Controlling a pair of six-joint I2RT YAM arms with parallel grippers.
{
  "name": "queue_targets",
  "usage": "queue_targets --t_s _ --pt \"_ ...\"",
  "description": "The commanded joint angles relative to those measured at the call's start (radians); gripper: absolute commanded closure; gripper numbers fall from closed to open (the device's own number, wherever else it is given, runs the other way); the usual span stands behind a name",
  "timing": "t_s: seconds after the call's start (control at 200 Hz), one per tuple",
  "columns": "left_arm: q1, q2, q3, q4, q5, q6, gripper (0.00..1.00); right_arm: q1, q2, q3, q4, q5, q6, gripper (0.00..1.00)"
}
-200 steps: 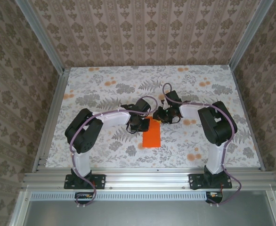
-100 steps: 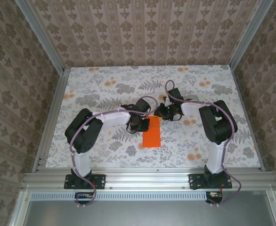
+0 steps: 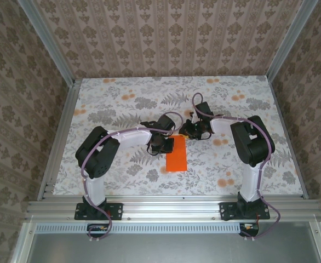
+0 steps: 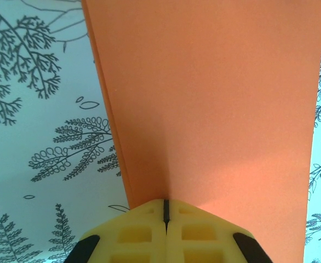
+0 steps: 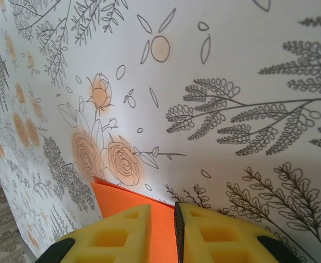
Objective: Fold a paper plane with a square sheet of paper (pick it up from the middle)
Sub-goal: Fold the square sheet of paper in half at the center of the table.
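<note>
From above, the orange paper lies as a narrow folded strip on the flowered table, near the middle. The left gripper sits at the strip's far left corner, and the right gripper is just beyond its far edge.

Left wrist: the yellow fingers are clenched together with only a thin seam, tips at the paper's edge; whether they pinch it I cannot tell. Two layers show along the paper's left side.

Right wrist: the fingers stand a narrow gap apart, released, with a corner of the paper showing beneath them
</note>
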Motion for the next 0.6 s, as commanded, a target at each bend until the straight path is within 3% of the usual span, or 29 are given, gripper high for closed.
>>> queue_targets --t_s 0.0,0.205,0.41,0.595 --pt "-0.007 0.016 0.015 -0.055 -0.022 0.019 1.00 0.001 -0.010 0.011 0.001 -0.012 0.007 0.79" --pt "-0.007 0.016 0.022 -0.059 -0.021 0.021 1.00 -0.001 0.065 -0.051 0.037 0.028 0.028 0.81" --pt "-0.007 -0.009 0.037 -0.062 -0.014 0.020 1.00 -0.005 -0.019 -0.022 -0.011 0.002 -0.001 0.80" --pt "0.003 -0.093 0.097 -0.081 -0.026 0.020 0.82 -0.021 -0.164 0.022 -0.112 -0.026 -0.054 0.79"
